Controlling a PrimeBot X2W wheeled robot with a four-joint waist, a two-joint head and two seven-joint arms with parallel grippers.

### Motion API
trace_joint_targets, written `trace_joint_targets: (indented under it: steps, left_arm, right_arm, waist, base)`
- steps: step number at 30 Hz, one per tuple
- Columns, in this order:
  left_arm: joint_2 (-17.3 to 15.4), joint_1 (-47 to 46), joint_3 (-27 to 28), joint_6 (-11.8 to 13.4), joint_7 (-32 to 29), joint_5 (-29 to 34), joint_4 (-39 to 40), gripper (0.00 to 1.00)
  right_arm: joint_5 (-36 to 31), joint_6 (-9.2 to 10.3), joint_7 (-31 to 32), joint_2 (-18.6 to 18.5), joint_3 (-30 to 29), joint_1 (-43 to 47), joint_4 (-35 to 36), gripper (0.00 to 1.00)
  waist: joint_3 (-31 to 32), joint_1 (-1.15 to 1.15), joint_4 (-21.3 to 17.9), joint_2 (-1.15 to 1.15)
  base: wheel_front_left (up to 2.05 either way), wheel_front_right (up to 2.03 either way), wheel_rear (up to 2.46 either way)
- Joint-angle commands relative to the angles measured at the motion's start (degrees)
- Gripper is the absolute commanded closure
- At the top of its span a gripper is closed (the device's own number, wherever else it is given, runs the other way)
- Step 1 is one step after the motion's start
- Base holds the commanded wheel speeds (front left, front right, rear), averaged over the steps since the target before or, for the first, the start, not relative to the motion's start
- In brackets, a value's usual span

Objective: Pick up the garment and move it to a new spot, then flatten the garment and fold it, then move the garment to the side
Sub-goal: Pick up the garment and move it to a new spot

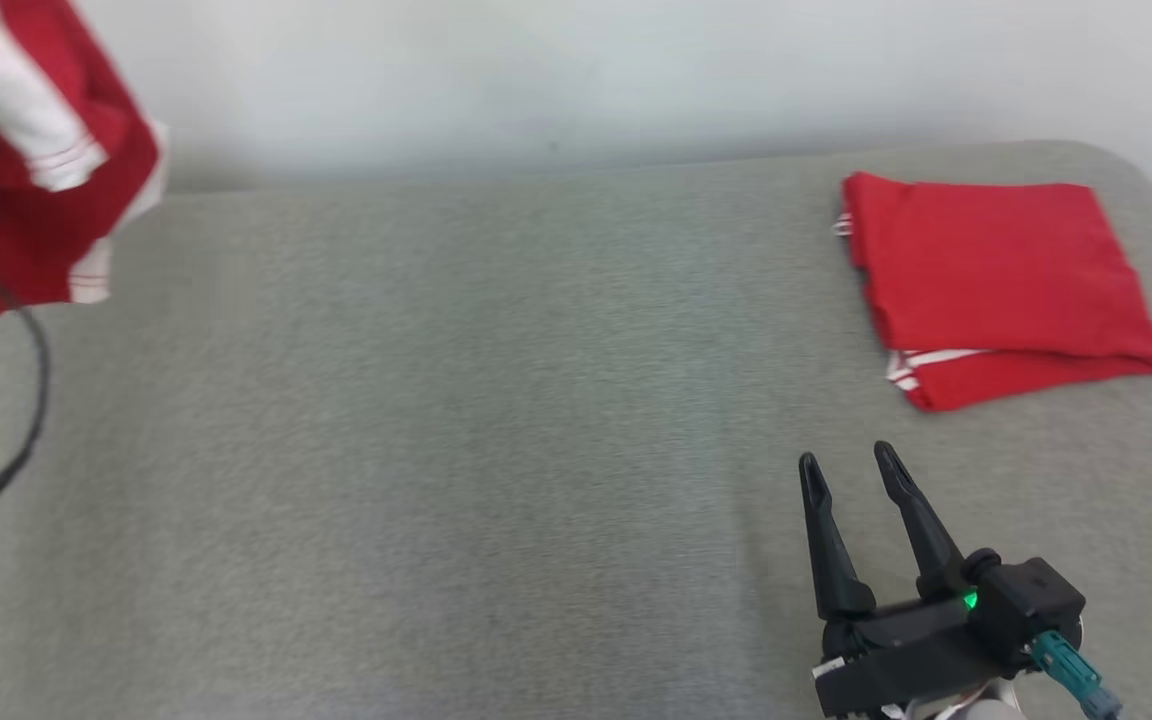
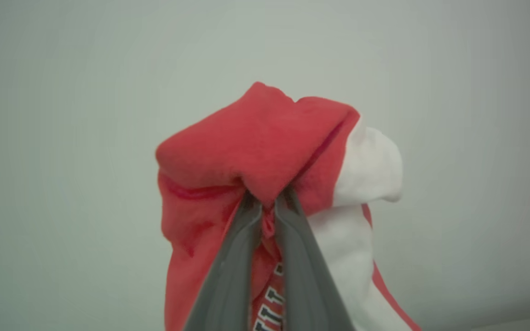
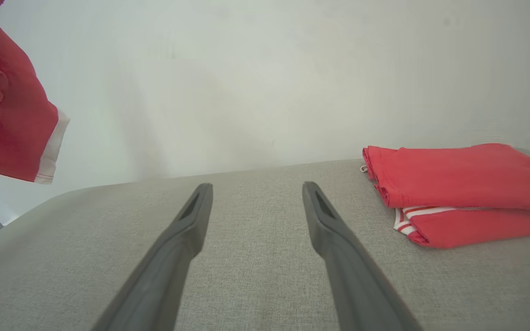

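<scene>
A red garment (image 1: 31, 175) with white sleeves and striped trim hangs in the air at the far left, clear of the grey surface. In the left wrist view my left gripper (image 2: 267, 202) is shut on a bunched fold of that garment (image 2: 256, 147), whose cloth drapes down around the fingers. From the right wrist view its hanging hem (image 3: 12, 119) shows at the upper left. My right gripper (image 1: 848, 465) stands open low at the right, holding nothing, its fingers (image 3: 191, 216) spread above the grey cloth.
A second red garment (image 1: 996, 280), folded, lies at the back right of the grey padded surface (image 1: 496, 420), seen too as the folded pile (image 3: 467, 188). A black cable (image 1: 26, 400) loops at the left edge. A pale wall rises behind.
</scene>
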State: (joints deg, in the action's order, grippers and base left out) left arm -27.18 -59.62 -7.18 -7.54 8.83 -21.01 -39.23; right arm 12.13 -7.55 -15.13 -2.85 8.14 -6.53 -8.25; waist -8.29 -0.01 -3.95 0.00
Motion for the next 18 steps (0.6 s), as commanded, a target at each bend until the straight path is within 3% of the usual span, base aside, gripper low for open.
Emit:
trace_joint_targets:
  steps: [1,11,18]
  left_arm:
    - [1.0,1.1,-0.5,0.1,-0.9,-0.8,2.3,1.00]
    - [7.8,5.3,-3.4,2.2,-6.7,-3.8,19.7,1.00]
    - [13.1,10.0,-6.7,3.9,-9.2,-5.5,27.6,1.00]
  right_arm:
    - [0.6,0.10,0.0,-0.1,-0.1,1.2,-0.1,0.00]
    - [1.9,0.10,0.0,0.0,-0.9,2.4,-0.2,0.00]
    - [2.4,0.10,0.0,0.0,-1.9,3.1,-0.5,0.00]
  waist:
    - [1.6,0.01,-3.2,0.00]
    - [1.8,0.01,-10.1,0.00]
    - [1.5,0.01,-12.0,0.00]
  base:
    - [0.00,0.00,0.00]
    - [0.00,0.00,0.00]
    - [0.00,0.00,0.00]
